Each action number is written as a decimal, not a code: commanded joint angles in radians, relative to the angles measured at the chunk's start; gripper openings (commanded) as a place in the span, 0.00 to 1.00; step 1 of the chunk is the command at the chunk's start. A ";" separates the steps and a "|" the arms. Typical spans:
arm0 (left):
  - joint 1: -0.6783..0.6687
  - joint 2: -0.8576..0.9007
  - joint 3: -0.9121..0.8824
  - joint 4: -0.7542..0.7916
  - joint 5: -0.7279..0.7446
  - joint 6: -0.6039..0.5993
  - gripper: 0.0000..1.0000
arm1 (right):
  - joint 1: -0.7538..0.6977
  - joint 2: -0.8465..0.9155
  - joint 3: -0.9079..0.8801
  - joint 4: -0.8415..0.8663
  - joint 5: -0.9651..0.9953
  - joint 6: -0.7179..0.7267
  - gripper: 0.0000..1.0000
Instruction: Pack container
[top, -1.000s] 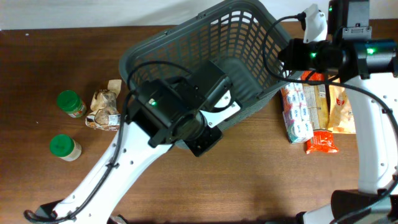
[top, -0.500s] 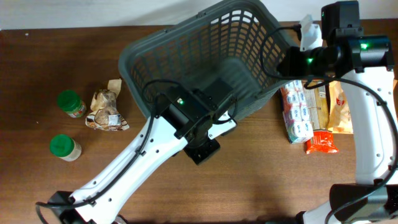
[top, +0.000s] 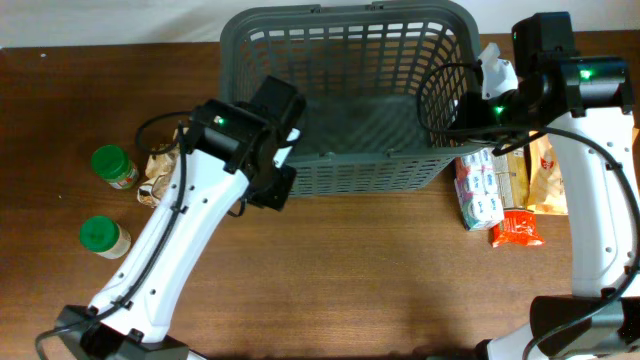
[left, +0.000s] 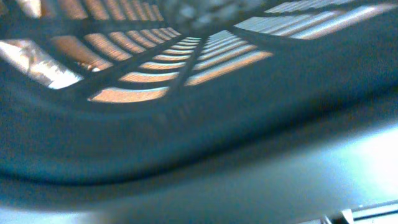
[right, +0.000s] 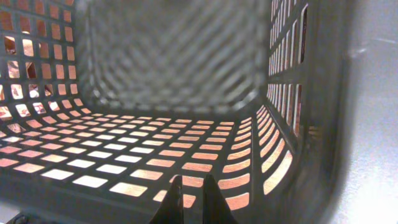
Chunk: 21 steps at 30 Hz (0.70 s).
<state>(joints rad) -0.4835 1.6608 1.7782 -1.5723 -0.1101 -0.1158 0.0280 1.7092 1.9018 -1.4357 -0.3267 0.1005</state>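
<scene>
The container (top: 350, 12), a large dark grey lattice basket, stands square at the back middle of the table and looks empty. My left gripper (top: 284, 128) is at its front wall, near the left corner. The left wrist view shows only the blurred rim and slots of the container (left: 186, 124), and my fingers are hidden. My right gripper (top: 468, 104) is at the basket's right wall. In the right wrist view its two dark fingertips (right: 189, 196) are nearly together on the lattice wall, looking into the container (right: 62, 155).
Two green-lidded jars (top: 113, 165) (top: 103, 237) and a crumpled snack packet (top: 165, 176) lie left of the basket. Right of it lie a white printed packet (top: 480, 190), an orange packet (top: 518, 228) and a beige packet (top: 548, 175). Black cables hang over the basket's right side.
The basket has swung from a tilted pose to square with the table's back edge. My left arm moved left along its front side to near the front left corner. The right gripper hardly moved.
</scene>
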 joint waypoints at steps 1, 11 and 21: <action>0.015 -0.013 -0.003 -0.004 -0.002 -0.042 0.02 | 0.005 -0.006 0.017 0.016 0.021 -0.018 0.04; 0.199 -0.252 0.290 -0.032 -0.050 -0.187 0.09 | -0.121 -0.035 0.286 0.150 0.198 0.022 0.04; 0.393 -0.332 0.294 -0.011 -0.097 -0.187 0.10 | -0.204 0.175 0.246 0.134 0.192 0.066 0.04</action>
<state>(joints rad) -0.1059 1.3121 2.0739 -1.5925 -0.1917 -0.2890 -0.1955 1.8198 2.1563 -1.3041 -0.1429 0.1501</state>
